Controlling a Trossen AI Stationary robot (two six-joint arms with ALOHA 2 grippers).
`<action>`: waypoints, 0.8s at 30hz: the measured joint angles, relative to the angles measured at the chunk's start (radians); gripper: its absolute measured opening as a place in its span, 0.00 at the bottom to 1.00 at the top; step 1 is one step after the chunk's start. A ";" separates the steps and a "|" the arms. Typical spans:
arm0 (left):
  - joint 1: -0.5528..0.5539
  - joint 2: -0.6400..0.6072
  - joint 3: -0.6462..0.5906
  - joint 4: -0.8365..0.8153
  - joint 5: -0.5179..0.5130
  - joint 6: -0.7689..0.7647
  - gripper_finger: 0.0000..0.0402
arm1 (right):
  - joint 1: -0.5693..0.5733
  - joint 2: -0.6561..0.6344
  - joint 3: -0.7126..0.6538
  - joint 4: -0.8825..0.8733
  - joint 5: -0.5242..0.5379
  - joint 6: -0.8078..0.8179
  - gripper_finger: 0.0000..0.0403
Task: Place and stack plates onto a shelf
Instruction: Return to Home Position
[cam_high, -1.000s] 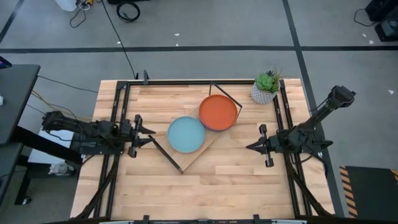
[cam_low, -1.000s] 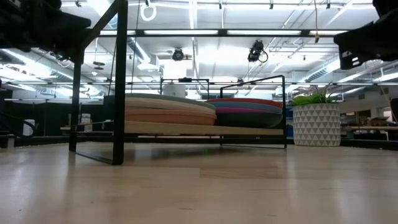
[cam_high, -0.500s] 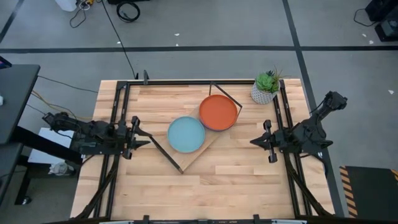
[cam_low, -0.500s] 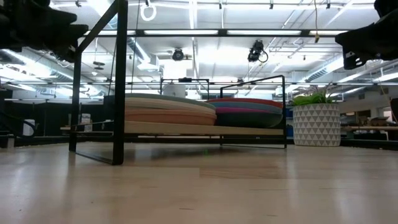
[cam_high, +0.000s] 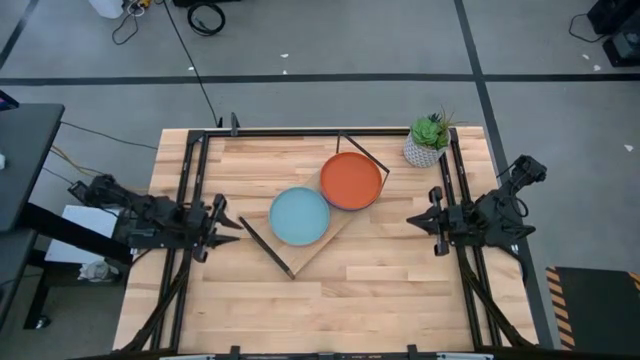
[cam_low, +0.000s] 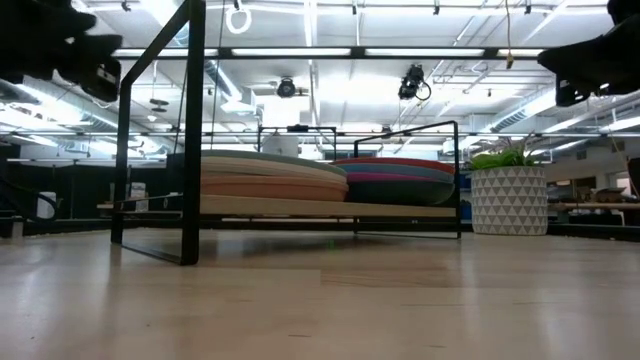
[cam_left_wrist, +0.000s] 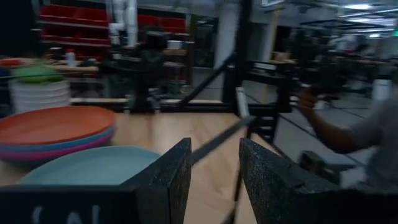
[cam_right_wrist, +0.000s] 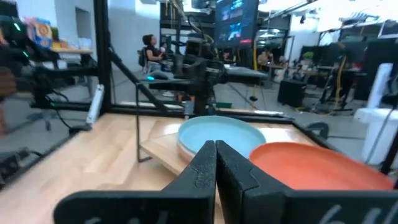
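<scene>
Confirm the left gripper released, fingers parted on nothing, at the table's left edge, with its tips just beside the shelf's nearest black rod. Confirm the right gripper clenched on nothing, fingertips meeting, at the right edge. Treat the table as the clearance plane: draw each arm straight back along its own line, level, with no dip toward the wood. Keep clear of the shelf, set diagonally mid-table. Judge the rod reaching toward the left arm as the likeliest snag. Leave both stacks undisturbed on the board, with the light blue plate topping the stack nearer the left arm and the orange plate topping the other. Rims close together; contact not resolvable. On the right side, allow margin for the potted plant at the far right corner, near that arm's path but apart from it.
</scene>
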 joint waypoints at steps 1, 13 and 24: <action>-0.012 0.000 0.000 0.004 0.010 0.003 0.35 | 0.000 0.001 0.000 0.000 0.005 -0.022 0.03; -0.084 0.002 0.000 -0.017 0.038 0.135 0.35 | -0.001 0.002 0.000 0.282 0.146 -0.237 0.03; -0.083 0.002 0.000 -0.001 -0.030 0.132 0.35 | -0.112 0.002 0.000 0.258 -0.029 -0.125 0.04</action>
